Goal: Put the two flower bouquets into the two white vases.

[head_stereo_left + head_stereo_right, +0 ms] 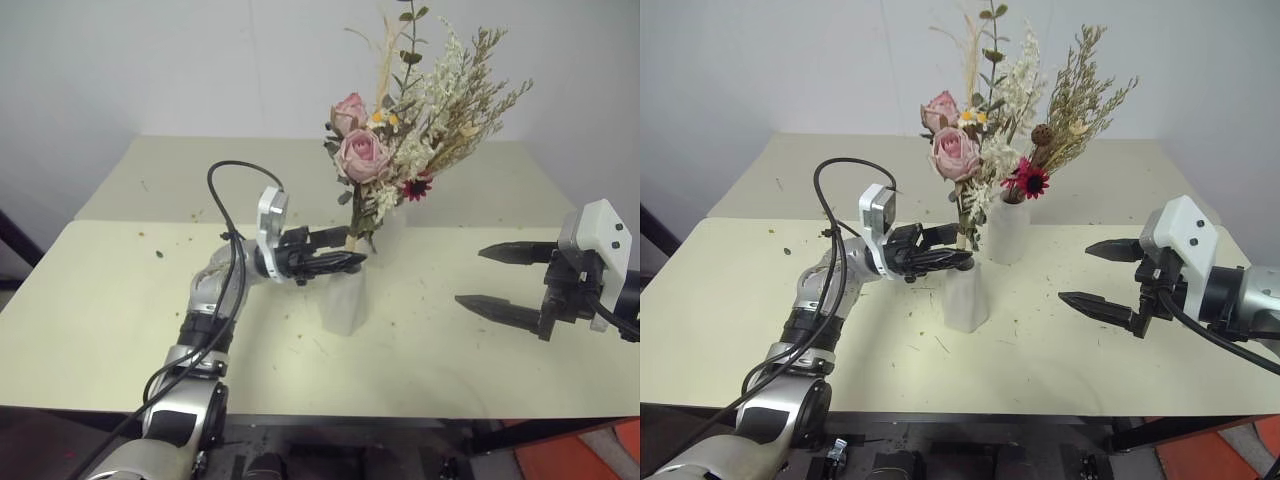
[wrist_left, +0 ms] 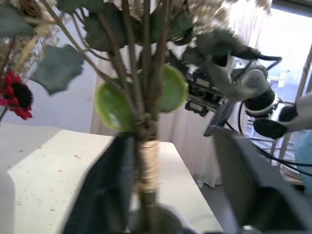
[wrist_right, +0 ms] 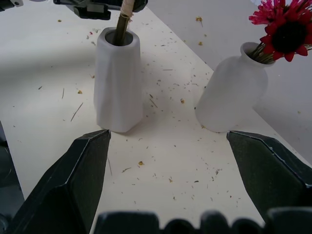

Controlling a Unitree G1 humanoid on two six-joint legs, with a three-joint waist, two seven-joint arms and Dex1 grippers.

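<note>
The two flower bouquets are both standing in the two white vases near the middle of the cream table (image 1: pixel 720 300): the dried-grass bunch with red-magenta daisies (image 1: pixel 1060 110) sits in the rounded bottle vase (image 1: pixel 1008 232) farther back, and the pink-rose bunch (image 1: pixel 958 150) has its bound stems down the mouth of the tapered cone vase (image 1: pixel 965 295) in front, the two vases near each other but apart. I judge the task to be at its last step, the release of the rose bunch; what remains is to let go fully and draw my left arm back sideways and level, without snagging the stems or nudging the light cone vase, which looks easy to tip with that tall load leaning in it. My right gripper (image 1: pixel 1102 274) hangs over bare table well to the right of both vases, fingers spread wide, holding and touching nothing; its wrist view looks between them at both vases. My left gripper (image 1: pixel 945 250) lies level just above the cone vase's mouth, around the wrapped stems (image 2: pixel 147 165). In the left wrist view one finger (image 2: pixel 107 190) lies close beside the binding and the other stands off with a clear gap, so I read the fingers as parted, not pinching; whether the near one touches the stems I cannot tell.
</note>
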